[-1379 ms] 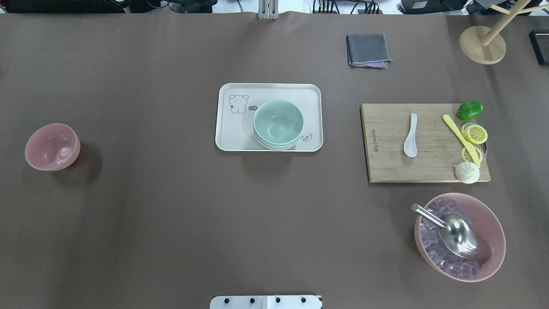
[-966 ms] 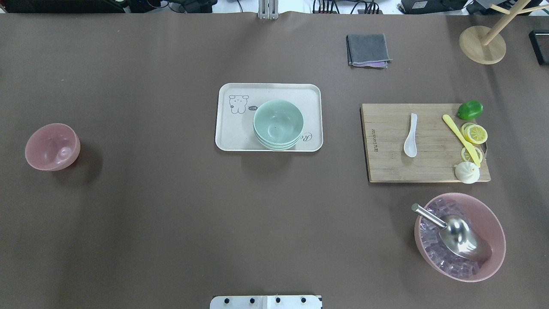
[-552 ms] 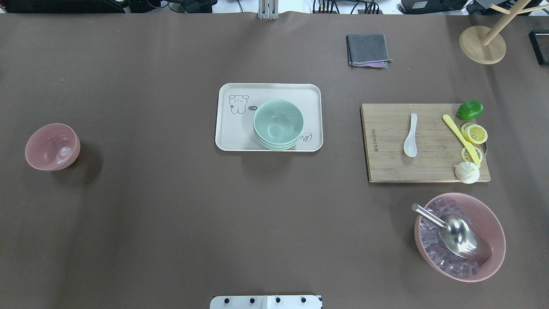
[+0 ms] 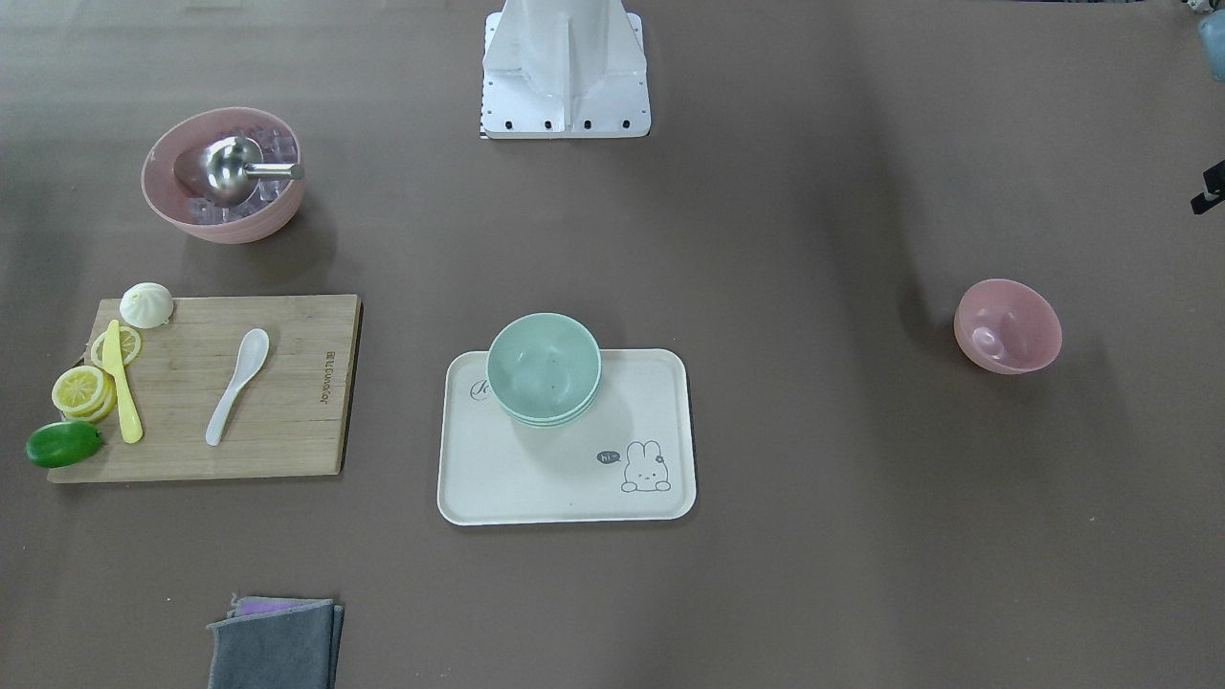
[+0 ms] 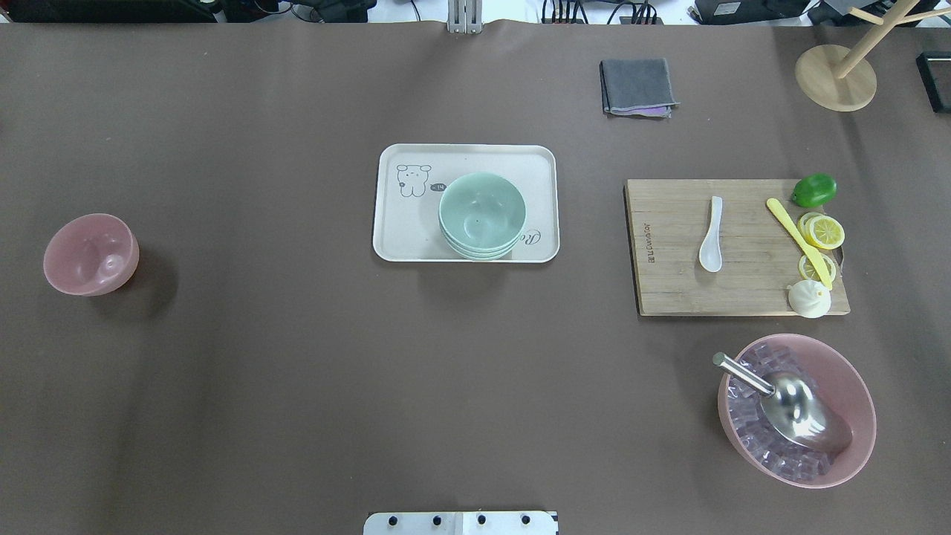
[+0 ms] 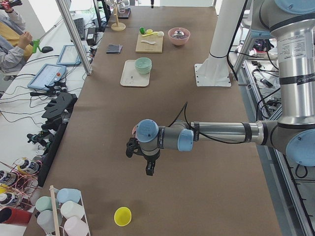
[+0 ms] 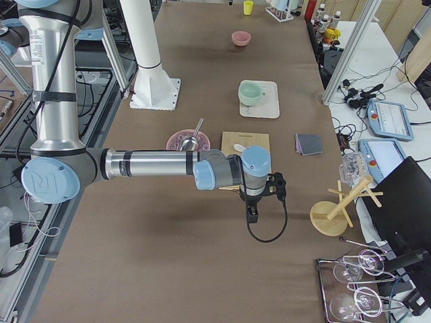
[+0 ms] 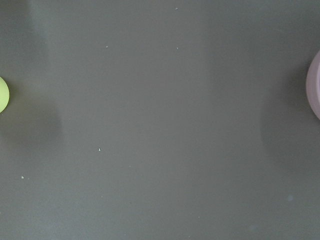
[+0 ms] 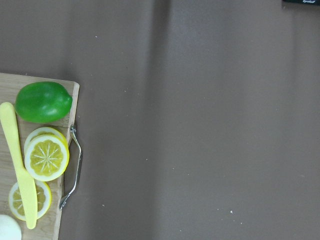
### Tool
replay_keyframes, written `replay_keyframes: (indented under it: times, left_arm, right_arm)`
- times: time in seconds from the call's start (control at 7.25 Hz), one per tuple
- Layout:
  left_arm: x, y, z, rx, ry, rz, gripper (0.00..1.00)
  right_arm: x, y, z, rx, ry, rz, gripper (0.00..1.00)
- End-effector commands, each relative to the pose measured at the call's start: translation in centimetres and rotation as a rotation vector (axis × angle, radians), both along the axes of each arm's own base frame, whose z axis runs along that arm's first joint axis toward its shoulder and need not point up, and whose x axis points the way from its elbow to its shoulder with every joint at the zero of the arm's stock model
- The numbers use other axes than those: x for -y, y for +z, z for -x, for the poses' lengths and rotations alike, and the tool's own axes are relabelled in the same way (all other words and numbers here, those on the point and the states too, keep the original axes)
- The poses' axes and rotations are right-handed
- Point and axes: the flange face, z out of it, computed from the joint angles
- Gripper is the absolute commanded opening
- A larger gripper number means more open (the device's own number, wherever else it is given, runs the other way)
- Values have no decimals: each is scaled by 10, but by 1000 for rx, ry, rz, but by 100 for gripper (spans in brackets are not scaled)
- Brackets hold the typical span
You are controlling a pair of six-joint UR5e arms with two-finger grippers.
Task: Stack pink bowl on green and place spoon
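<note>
The small pink bowl (image 5: 91, 254) stands upright on the brown table at the far left, and shows in the front view (image 4: 1008, 325) too. A stack of green bowls (image 5: 481, 215) sits on the cream tray (image 5: 401, 230) mid-table. A white spoon (image 5: 712, 234) lies on the wooden cutting board (image 5: 669, 282) at the right. My left gripper (image 6: 149, 169) hangs above the table just beside the pink bowl, seen in the exterior left view and at the front view's right edge. My right gripper (image 7: 252, 215) hangs just past the cutting board's lemon end, seen only in the exterior right view. I cannot tell whether either is open or shut.
A large pink bowl (image 5: 796, 409) with ice cubes and a metal scoop stands front right. A lime (image 5: 813, 190), lemon slices, a yellow knife and a white bun lie at the board's right end. A grey cloth (image 5: 637, 87) and a wooden stand (image 5: 836, 76) are at the back right.
</note>
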Motion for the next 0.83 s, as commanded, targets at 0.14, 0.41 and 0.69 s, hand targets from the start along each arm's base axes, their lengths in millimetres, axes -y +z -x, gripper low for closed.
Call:
replay_keyframes:
  times: [0.14,0.41,0.69]
  left_arm:
    - [8,-3,0,4,-11,2,98]
    - [18,-8,-2,2,-7,-15,98]
    - [27,-13,-3,-2,-8,-29,98]
  right_arm:
    - [-9,4,3,58,-9,23,100]
    - [-8,-3,4,67,-13,5,100]
    - [-6,-6,5,69,-7,-24,100]
